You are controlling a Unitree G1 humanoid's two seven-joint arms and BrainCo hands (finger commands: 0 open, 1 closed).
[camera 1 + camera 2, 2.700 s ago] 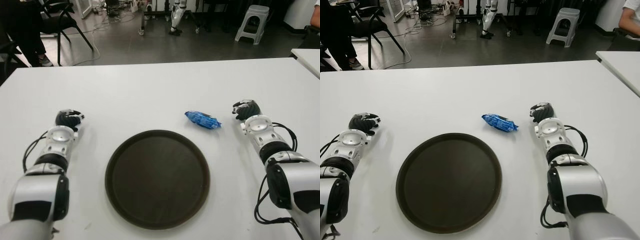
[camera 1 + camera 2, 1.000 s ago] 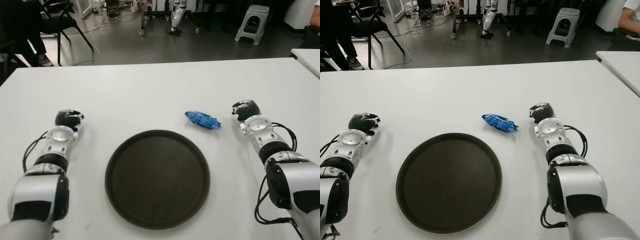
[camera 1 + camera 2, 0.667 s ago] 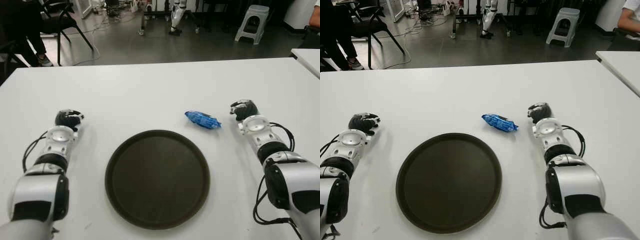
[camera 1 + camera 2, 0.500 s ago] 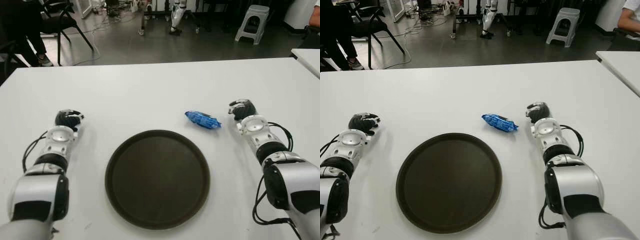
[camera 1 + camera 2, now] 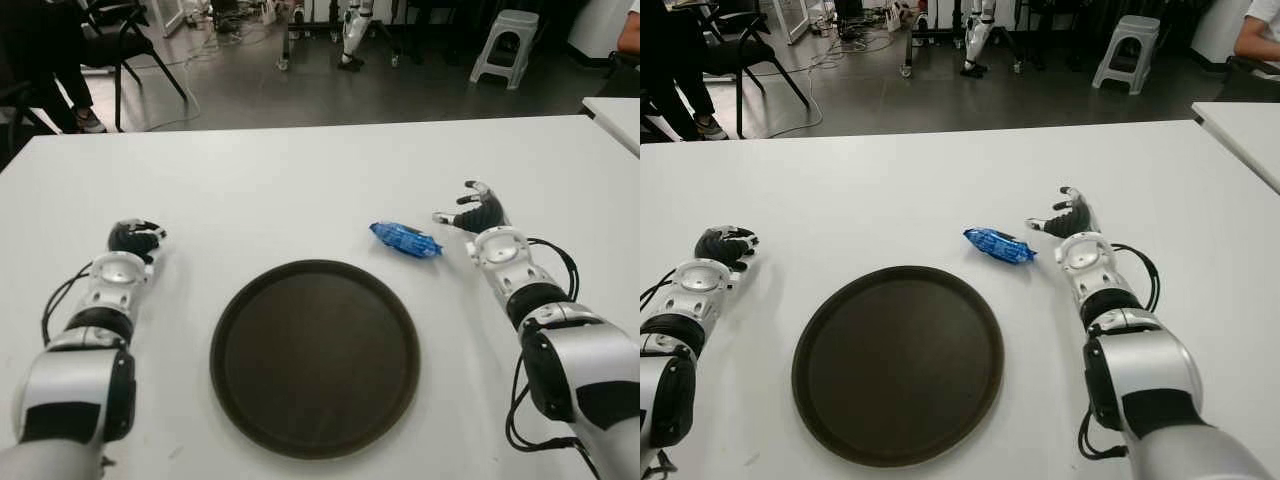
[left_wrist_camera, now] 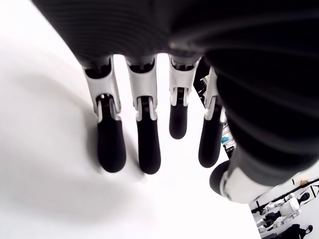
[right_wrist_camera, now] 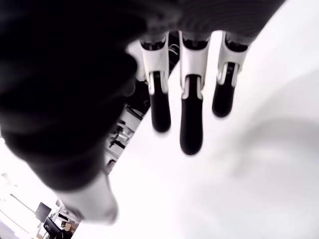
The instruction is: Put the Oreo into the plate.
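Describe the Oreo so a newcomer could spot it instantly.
On the white table, find the round dark plate. Just beyond its far right edge, between it and the open right hand, lies the Oreo: a small crinkled blue wrapper, the only coloured item there.

You can't see the Oreo (image 5: pixel 405 240) in either wrist view. The right wrist view cuts off the right hand (image 7: pixel 99 89) as a dark blur, showing only three fingers (image 7: pixel 191 119) fully. The white table (image 5: pixel 300 180) runs past the picture's edges at its near corners. The Oreo's print is too small to read.
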